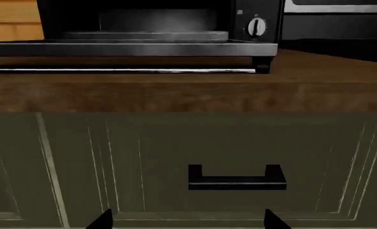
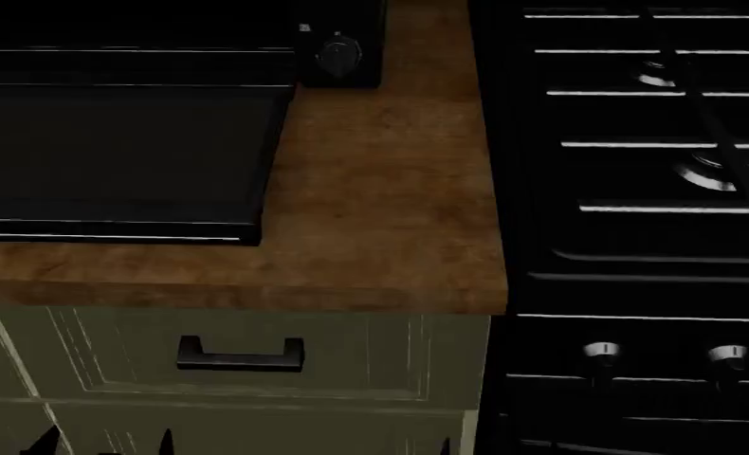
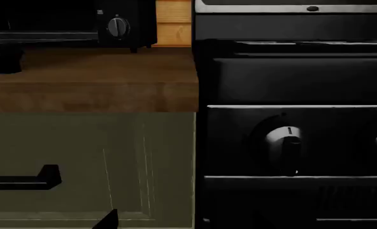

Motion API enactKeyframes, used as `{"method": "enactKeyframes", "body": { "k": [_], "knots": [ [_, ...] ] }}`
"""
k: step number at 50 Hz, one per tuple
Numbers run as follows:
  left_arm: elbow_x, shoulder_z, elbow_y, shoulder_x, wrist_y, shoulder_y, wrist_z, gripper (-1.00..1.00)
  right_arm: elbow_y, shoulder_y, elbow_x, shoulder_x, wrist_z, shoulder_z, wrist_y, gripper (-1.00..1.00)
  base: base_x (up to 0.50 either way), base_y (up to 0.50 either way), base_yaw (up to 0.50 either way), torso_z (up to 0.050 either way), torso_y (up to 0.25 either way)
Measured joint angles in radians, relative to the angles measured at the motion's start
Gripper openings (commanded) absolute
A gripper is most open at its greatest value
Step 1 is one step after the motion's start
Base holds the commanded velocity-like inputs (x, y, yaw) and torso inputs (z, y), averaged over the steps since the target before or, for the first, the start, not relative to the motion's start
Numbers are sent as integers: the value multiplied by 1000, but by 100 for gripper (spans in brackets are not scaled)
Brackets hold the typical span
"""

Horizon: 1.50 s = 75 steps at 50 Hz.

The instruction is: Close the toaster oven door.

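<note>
Nearest, the pale green cabinet drawer front (image 2: pixel 235 355) fills the low foreground under the table, its black handle (image 2: pixel 239 355) standing out from the panel; the left wrist view faces the same handle (image 1: pixel 237 177) straight on, and the right wrist view catches one end of it at its edge. Only dark tips of the left fingers (image 1: pixel 106 219) poke into the left wrist view, set wide apart with the drawer front showing between them and nothing held; a single dark tip of the right fingers (image 3: pixel 107 220) shows in the right wrist view, so how far those stand open cannot be told. Above the drawer, the brown wooden table (image 2: pixel 388 190) runs back from its front edge. On it lies the toaster oven door (image 2: pixel 116 156), a wide dark glass panel swung down flat and open, its slim silver bar handle (image 2: pixel 102 235) close to the table's front edge. Behind the door sits the toaster oven (image 2: pixel 159 38), with a round knob (image 2: pixel 337 55) on its side panel and a rack (image 1: pixel 144 36) inside the open mouth. Beside the table stands the black stove (image 2: pixel 640 190), with burner grates on top and silver-tipped knobs (image 2: pixel 600 353) on its front. A wooden wall panel (image 3: pixel 173 23) shows behind the oven.
</note>
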Motion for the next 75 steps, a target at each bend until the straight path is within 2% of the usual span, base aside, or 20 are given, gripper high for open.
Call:
{"method": "enactKeyframes", "body": {
  "k": [11, 26, 50, 56, 63, 75],
  "knots": [
    [-21, 20, 3, -19, 7, 2, -11, 100, -5, -5, 27, 22, 24, -19, -6, 100, 0, 0, 0, 0, 0],
    [-93, 50, 45, -48, -30, 11, -21, 100, -3, -2, 60, 47, 56, -57, -9, 100, 0, 0, 0, 50, 0],
    [-130, 92, 93, -89, -62, 12, -59, 100, -30, -4, 101, 82, 95, -94, -11, 100, 0, 0, 0, 48, 0],
    [-152, 87, 174, -116, -178, -10, -76, 100, -134, 10, 102, 109, 116, -86, 48, 100, 0, 0, 0, 0, 0],
    [-194, 61, 306, -162, -355, -66, -93, 100, -368, 50, 111, 161, 145, -48, 187, 100, 0, 0, 0, 0, 0],
    [-263, 5, 464, -238, -603, -217, -108, 100, -790, 216, 216, 307, 198, 87, 554, 100, 0, 0, 0, 0, 0]
  ]
}}
